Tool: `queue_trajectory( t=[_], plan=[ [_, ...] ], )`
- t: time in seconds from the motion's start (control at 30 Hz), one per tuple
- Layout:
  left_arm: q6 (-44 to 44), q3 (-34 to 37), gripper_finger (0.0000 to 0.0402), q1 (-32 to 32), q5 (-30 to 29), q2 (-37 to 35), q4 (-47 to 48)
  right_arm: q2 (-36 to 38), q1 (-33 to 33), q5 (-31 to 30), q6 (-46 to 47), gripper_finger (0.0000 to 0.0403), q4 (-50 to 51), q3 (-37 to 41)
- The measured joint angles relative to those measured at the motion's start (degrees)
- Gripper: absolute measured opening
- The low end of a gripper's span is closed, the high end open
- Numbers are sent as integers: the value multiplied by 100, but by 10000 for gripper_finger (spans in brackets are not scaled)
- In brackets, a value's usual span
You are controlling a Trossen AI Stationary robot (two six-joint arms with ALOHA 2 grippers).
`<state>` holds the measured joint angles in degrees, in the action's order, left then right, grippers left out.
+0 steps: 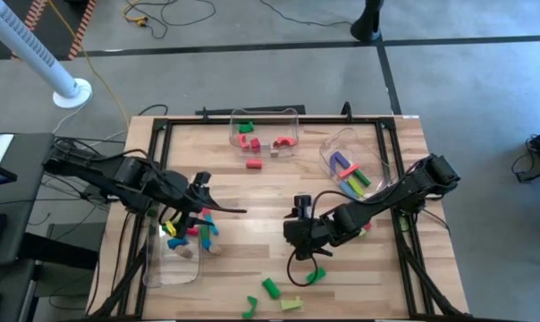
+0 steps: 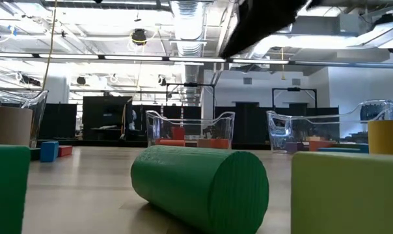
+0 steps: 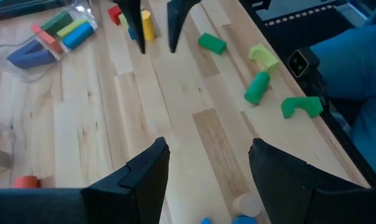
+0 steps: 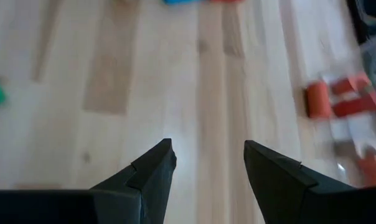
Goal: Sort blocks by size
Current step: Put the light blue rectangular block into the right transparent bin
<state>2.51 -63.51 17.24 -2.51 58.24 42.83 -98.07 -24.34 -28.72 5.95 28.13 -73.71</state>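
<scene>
Wood: pale plank counter point(image 1: 252, 206) fills the middle of the high view, dark frame rails round its edge.
Left tool: left tool point(image 1: 205, 199) sits left of centre in the high view, over bare boards just right of the lower-left bin; fingers point(image 3: 144, 171) spread wide, nothing between them.
Right tool: right tool point(image 1: 300, 215) is just right of centre, pointing toward the frame's left; fingers point(image 4: 154, 165) spread apart too, only bare wood in the gap.
Lower-left bin: clear bin point(image 1: 173, 264) at the counter's left edge, holding yellow, blue, pink and tan blocks point(image 1: 182, 234), some spilling at its mouth by the left tool.
Top-centre bin: clear bin point(image 1: 265, 116) at upper centre holds red, pink and green pieces point(image 1: 248, 139), with a red block point(image 1: 253, 164) lying loose on the wood just below it.
Upper-right bin: clear bin point(image 1: 337, 143) tilted at upper right, with long bars point(image 1: 350, 172) in purple, blue, pink, green and yellow.
Loose greens: green blocks point(image 1: 279, 297) scattered along the bottom centre of the high view, one more beside the right tool at point(image 1: 316, 275).
Low view: green cylinder point(image 2: 200, 185) lies on its side front and centre, a yellow-green block point(image 2: 346, 192) filling the lower right corner.
</scene>
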Motion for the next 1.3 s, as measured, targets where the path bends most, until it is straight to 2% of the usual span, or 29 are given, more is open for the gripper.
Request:
queue_trajectory(
  t=[0.13,0.33,0.5,0.6,0.73,1.0,1.17,1.3],
  plan=[
    [-92,0,212,168,-190,83,16,-87,42,230,-461,225,-715,2],
    [-224,0,212,556,-496,517,74,-525,393,903,-1036,225,-1793,-4],
    [-277,-2,212,979,-1009,789,86,-835,691,1059,-1123,225,-2058,-10],
    [-307,-9,212,1105,-1253,830,87,-1033,813,1379,-1188,225,-2439,-2],
    [-507,-7,212,1172,-1366,830,268,-1206,832,1561,-1296,225,-2659,0],
    [-646,169,212,1111,-1355,946,351,-1251,852,1576,-1390,225,-2650,7],
    [-617,241,212,813,-678,1437,377,-1249,848,1577,-1401,225,-2640,2],
    [-157,-34,212,440,-278,2020,723,-1249,846,1580,-1411,225,-2633,2]
  ],
)
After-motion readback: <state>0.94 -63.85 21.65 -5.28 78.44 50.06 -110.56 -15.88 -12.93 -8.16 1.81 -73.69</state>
